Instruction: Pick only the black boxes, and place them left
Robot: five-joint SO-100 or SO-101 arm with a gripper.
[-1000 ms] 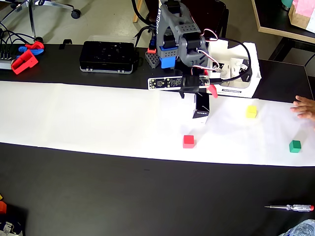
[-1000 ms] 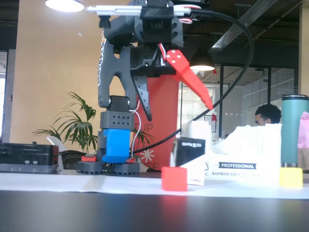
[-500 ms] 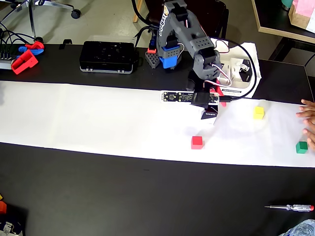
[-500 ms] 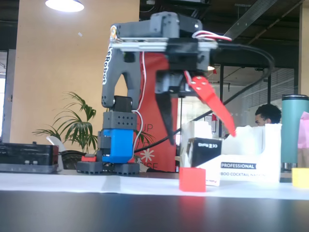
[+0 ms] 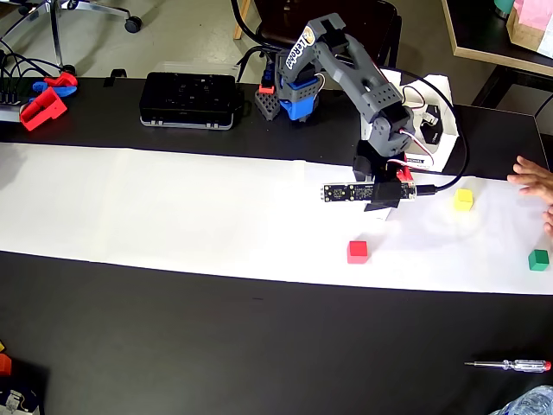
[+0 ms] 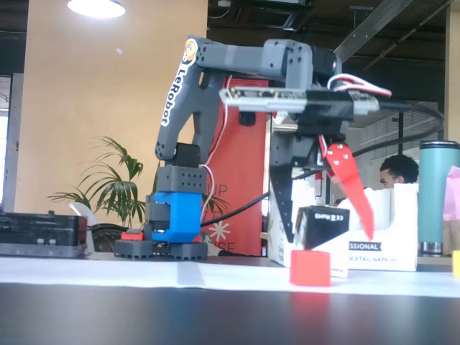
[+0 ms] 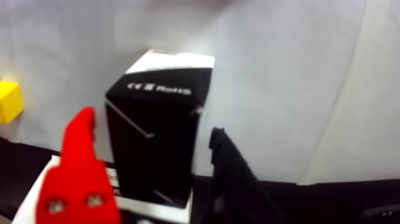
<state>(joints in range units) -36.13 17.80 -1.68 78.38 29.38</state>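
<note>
One black box with tiny white print stands between my gripper's fingers in the fixed view. The black finger is at its left and the red finger at its right. The wrist view shows the black box with "CE RoHS" print. There my gripper is open, with a narrow gap left at the black finger. From overhead, the gripper and its camera bar cover nearly all of the box. I cannot tell whether the box rests on the paper.
On the white paper strip lie a red cube, a yellow cube and a green cube. A person's hand is at the right edge. A white napkin carton and a flat black device sit behind.
The paper with the cubes and the box has slid to the right. My arm has swung right after it and now covers the box, which showed below the gripper before.
</note>
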